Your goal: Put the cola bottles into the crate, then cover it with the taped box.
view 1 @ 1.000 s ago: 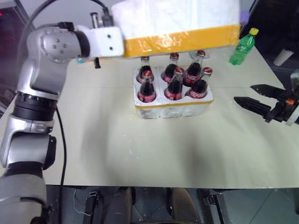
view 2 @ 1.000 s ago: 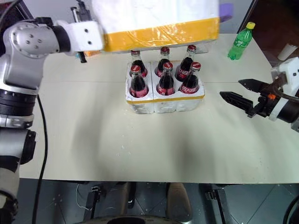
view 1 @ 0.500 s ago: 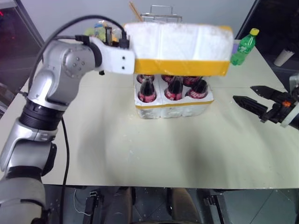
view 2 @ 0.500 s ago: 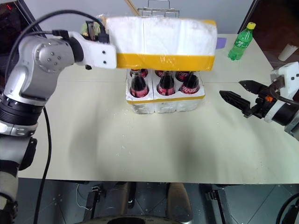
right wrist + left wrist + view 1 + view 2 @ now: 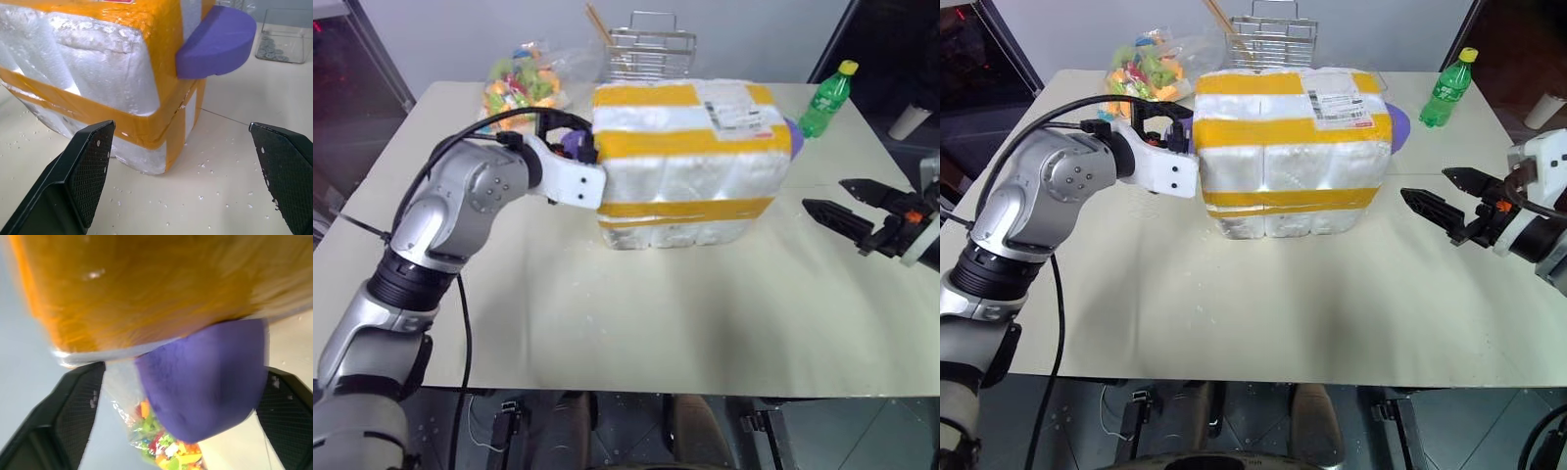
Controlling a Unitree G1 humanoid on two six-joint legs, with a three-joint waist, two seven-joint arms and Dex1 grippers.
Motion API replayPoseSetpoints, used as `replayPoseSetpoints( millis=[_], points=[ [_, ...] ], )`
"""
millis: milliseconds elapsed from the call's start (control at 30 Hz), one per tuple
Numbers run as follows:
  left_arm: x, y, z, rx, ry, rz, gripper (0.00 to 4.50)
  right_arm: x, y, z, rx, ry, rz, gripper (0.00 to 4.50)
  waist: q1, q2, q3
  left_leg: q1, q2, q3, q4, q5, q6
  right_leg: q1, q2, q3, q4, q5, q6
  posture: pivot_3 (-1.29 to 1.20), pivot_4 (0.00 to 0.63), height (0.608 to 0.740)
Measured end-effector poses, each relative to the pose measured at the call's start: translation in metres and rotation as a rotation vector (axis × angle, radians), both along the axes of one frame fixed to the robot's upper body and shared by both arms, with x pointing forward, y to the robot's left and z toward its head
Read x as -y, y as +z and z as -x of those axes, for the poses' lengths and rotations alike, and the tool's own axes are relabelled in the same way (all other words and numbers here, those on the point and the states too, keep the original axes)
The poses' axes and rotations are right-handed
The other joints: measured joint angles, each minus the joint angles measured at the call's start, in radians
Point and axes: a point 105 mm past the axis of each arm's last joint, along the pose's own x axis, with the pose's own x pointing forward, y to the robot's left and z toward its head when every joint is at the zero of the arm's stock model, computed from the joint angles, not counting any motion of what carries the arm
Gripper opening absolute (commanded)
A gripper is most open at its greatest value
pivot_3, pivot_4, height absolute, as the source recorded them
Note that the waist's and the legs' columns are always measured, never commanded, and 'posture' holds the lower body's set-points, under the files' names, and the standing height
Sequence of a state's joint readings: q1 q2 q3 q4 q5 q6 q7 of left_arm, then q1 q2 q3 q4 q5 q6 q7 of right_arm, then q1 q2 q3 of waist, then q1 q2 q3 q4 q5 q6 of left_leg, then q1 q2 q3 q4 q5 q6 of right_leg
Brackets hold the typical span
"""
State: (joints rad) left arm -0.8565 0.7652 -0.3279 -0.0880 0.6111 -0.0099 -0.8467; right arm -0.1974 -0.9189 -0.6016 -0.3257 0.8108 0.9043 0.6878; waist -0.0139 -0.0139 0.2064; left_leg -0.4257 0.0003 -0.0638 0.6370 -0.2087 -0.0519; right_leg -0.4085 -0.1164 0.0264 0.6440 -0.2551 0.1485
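With the taped box [image 5: 1283, 147] seated over the crate [image 5: 1283, 217], the left claw [image 5: 181, 396] stands spread beside it; right claw [image 5: 1435, 199] spread, apart in the air above the worktop [image 5: 1283, 313].

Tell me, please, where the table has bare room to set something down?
The broad near stretch of table, in front of the taped box and between both arms, is bare. The far edge is crowded: snack bag, wire basket, green bottle.

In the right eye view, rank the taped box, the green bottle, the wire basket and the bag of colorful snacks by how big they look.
1. Taped box, by far.
2. Wire basket and bag of colorful snacks: alike, and both partly hidden, so unranked.
3. Green bottle, smallest, though farther back.
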Motion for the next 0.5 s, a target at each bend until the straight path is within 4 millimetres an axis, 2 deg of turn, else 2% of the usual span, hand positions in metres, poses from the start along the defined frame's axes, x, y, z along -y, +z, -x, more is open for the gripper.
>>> replayPoseSetpoints(
  millis=[133,233,367,433,500],
  points=[
    [-0.012,-0.017,0.004,-0.074,0.015,0.079,4.44,-0.002,-0.001,0.002,-0.002,0.007,0.010,4.50,-0.001,0.000,0.000,0.000,0.000,0.000,0.000,0.000,0.000,0.000,0.000,0.000,0.000,0.000,0.000,0.00,0.150,0.739],
    [-0.024,-0.026,0.015,-0.225,0.013,0.263,4.44,-0.001,-0.006,0.004,-0.019,0.005,0.017,4.50,-0.001,0.000,0.000,0.000,0.000,0.000,0.000,0.000,0.000,0.000,0.000,0.000,0.000,0.000,0.000,0.00,0.150,0.739],
    [-0.037,-0.014,0.037,-0.446,-0.052,0.512,4.44,0.004,-0.011,0.010,-0.051,0.007,0.039,4.50,0.000,0.000,0.000,0.000,0.000,0.000,0.000,0.000,0.000,0.000,0.000,0.000,0.000,0.000,0.000,0.00,0.150,0.739],
    [-0.054,-0.005,0.050,-0.625,-0.061,0.636,4.44,0.006,-0.009,0.014,-0.056,0.016,0.061,4.50,-0.001,0.000,0.000,0.000,0.000,0.000,0.000,0.000,0.000,0.000,0.000,0.000,0.001,0.000,0.000,0.00,0.150,0.739],
    [-0.078,-0.003,0.069,-0.884,-0.047,0.725,4.44,0.007,-0.006,0.018,-0.062,0.046,0.085,4.50,-0.011,0.000,0.000,0.002,0.000,0.000,-0.001,0.000,0.000,0.000,0.000,0.000,0.001,-0.001,-0.001,0.00,0.150,0.739]
  ],
)
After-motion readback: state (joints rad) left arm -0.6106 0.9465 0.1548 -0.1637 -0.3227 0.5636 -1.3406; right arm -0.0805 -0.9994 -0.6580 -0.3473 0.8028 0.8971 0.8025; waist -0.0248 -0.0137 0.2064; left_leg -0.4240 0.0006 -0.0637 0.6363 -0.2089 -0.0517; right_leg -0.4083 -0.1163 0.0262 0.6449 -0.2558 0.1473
